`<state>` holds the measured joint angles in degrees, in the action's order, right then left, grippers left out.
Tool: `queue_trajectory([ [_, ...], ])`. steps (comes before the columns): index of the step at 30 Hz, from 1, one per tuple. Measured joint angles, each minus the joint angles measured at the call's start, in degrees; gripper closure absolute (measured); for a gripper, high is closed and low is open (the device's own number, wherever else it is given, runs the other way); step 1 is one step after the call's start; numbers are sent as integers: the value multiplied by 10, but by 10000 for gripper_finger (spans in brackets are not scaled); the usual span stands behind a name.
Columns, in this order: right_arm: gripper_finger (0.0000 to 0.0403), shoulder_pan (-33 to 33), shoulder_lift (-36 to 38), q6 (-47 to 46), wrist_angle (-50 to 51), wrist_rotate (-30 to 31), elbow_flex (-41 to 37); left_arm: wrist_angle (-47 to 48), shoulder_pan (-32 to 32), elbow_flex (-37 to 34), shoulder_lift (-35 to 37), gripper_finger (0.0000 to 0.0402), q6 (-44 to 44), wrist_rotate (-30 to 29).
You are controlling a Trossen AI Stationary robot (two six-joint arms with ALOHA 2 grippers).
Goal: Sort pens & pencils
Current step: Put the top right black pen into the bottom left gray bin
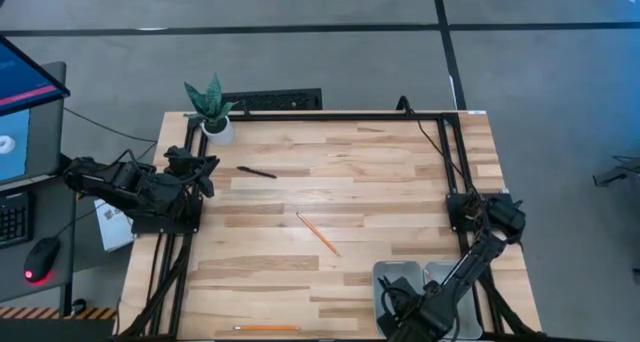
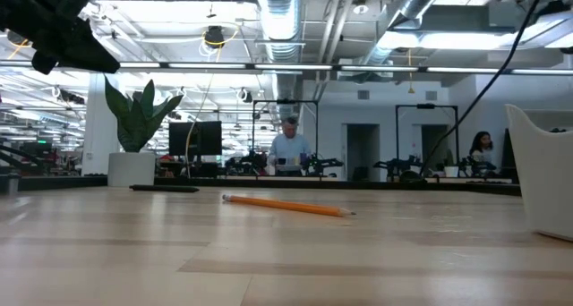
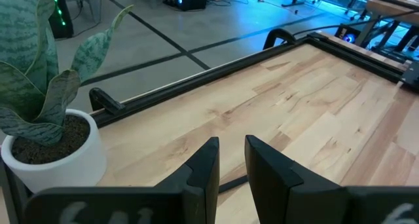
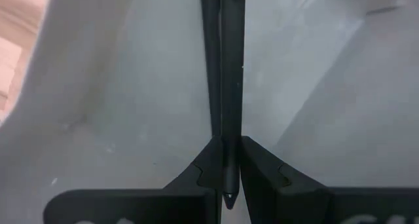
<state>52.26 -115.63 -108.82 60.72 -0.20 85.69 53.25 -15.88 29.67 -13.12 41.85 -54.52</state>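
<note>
One black pen (image 1: 257, 172) lies flat on the wood near the table's far left, also in the low view (image 2: 166, 188). An orange pencil (image 1: 317, 233) lies mid-table (image 2: 286, 205); another pencil (image 1: 265, 328) lies by the near edge. My left gripper (image 3: 230, 152) hovers near the potted plant, left of that pen, its fingers slightly apart and touching nothing. My right gripper (image 4: 226, 165) is down inside a grey tray (image 1: 398, 277) at the near right, shut on a second black pen (image 4: 226, 86). My right gripper pinches the black pen between its two fingers (image 4: 208, 168) close to one end (image 4: 228, 155), whose tip pokes back past the pads. The pen runs along the fingers and stretches out ahead of them over the tray's floor. I cannot tell whether it rests on the tray.
A second grey tray (image 1: 446, 274) sits right of the first; the first one's white wall shows in the low view (image 2: 542, 181). A potted plant (image 1: 214, 110) stands at the far left corner (image 3: 46, 139). A black frame rail (image 1: 330, 115) rims the table. People are in the room behind.
</note>
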Motion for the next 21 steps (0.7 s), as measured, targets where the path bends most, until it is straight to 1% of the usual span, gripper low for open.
queue_trajectory([
  [2,342,-3,0,9,-19,-12,-13,0,0,0,0,338,0,0],
  [7,342,-6,0,9,-47,-15,-34,0,0,0,0,338,0,0],
  [21,341,-7,0,28,-51,-15,-35,0,0,0,0,338,0,-1],
])
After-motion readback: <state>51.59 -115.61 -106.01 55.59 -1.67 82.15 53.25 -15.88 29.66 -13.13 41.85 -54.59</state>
